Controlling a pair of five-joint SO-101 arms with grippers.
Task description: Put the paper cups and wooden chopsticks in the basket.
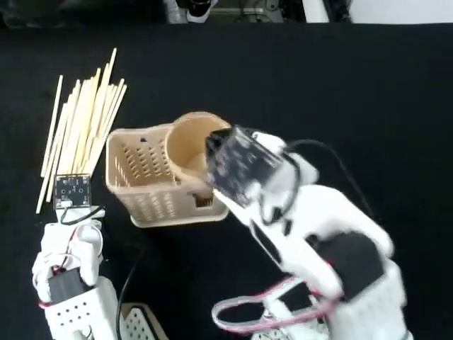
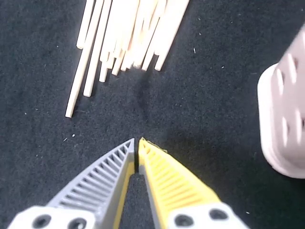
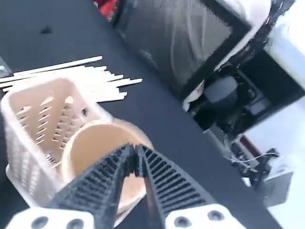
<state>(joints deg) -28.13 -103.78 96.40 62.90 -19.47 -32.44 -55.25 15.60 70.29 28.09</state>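
Cup (image 1: pixel 187 142) in basket (image 1: pixel 138 170), sticks (image 1: pixel 81 120) not yet, all on worktop (image 1: pixel 333 92). L claw (image 2: pixel 137 142), R claw (image 3: pixel 136 149) both pinched closed.

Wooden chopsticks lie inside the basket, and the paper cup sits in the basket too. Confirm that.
Not right. The wooden chopsticks lie on the black table, outside the basket and beside it, as the high view shows. The paper cup does sit in the basket.

High view: overhead, far, facing down on table (image 1: pixel 340 92). Wrist views: close, low, oblique. All share basket (image 1: pixel 152 205), chopsticks (image 1: pixel 81 120).
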